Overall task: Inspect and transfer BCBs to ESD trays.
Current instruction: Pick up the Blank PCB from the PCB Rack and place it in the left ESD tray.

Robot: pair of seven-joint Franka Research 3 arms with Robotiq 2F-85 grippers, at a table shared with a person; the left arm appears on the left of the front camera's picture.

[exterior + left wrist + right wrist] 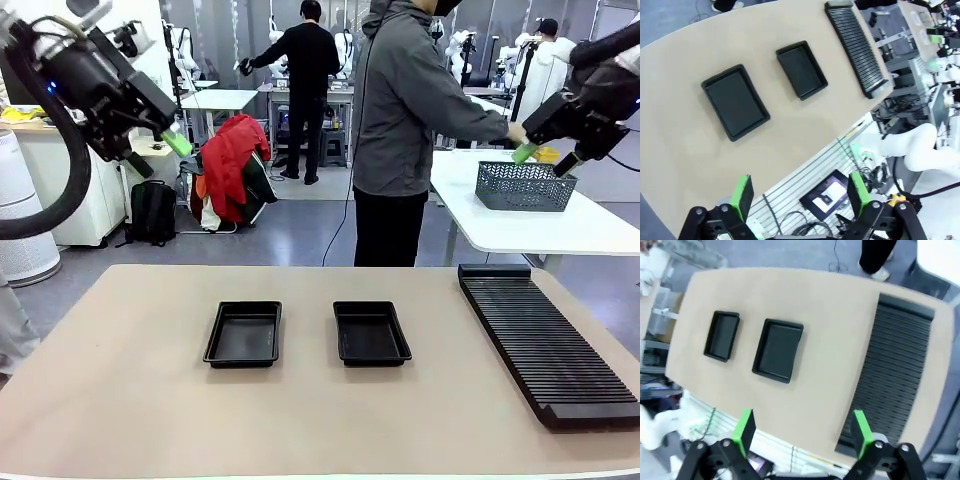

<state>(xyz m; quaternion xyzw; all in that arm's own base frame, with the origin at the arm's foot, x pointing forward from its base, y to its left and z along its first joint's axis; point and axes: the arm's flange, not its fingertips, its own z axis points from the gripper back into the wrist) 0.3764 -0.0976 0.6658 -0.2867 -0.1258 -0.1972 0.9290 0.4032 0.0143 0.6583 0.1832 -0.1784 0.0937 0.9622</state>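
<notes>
2 shallow black trays lie side by side on the tan table [320, 425], near its middle. The left tray [243, 333] and the right tray [371, 332] are a little apart, long sides facing each other, each showing its bare black floor. Off to the right, well apart from them, a long black ribbed rack [545, 340] runs from the far edge toward the near one, angled slightly outward. Both arms are raised high above the table. The left gripper [160, 155] hangs up at the left, jaws wide with nothing between the green pads; from its wrist camera you look down past those spread pads onto both trays and the rack far below. The right gripper [546, 158] hangs up at the right, jaws just as wide and holding nothing, and its wrist view gives the same downward look at the 2 trays and the rack. Across the table a person [400, 110] in a grey jacket and black trousers stands turned to the side, one hand [515, 133] stretched toward a grey wire basket [524, 186] that sits on a white table [560, 228] behind. Whether that hand touches the basket I cannot tell, because the right gripper crosses the picture just there.
</notes>
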